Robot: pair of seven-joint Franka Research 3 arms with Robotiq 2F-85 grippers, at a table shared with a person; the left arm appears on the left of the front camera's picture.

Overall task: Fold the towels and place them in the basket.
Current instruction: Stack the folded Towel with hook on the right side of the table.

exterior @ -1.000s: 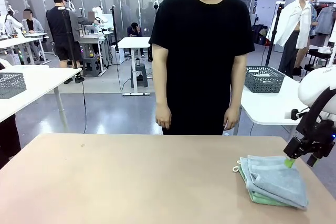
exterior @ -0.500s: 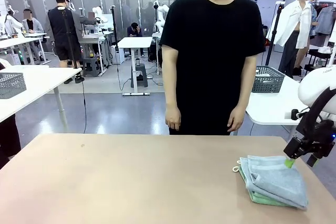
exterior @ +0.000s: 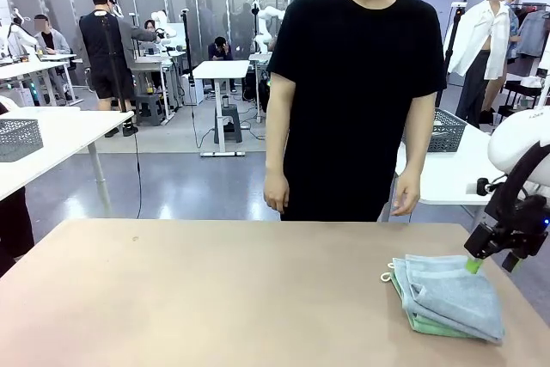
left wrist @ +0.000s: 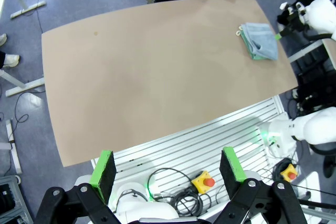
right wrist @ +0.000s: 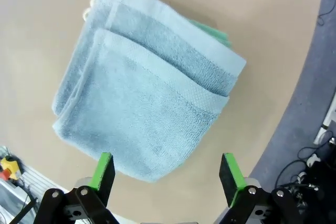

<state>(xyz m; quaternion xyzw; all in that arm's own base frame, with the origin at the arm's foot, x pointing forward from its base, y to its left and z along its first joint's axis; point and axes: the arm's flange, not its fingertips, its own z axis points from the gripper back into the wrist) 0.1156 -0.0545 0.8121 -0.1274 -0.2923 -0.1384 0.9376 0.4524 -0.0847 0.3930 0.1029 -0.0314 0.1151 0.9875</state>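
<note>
Compare with the frame a second ago: the person [exterior: 357, 96] at the far edge has shifted to the right, and the grey basket on the white table behind is now partly hidden by the person's arm; the towels and the right gripper [exterior: 491, 261] have not moved.

You see the two folded towels stacked on the tan table [exterior: 215, 298] near its right edge, the pale blue-grey towel [exterior: 451, 290] on top and the mint green towel [exterior: 427, 324] showing only as a thin edge beneath. The stack's long axis runs from far left to near right, with the white loops [exterior: 387, 278] at its far left corner.

The right gripper hangs just above the stack's far right corner, its green pads spread apart and holding nothing. In the left wrist view, the left gripper [left wrist: 168, 169] is likewise spread wide, high above the near table edge, well apart from the towels [left wrist: 259, 40].
</note>
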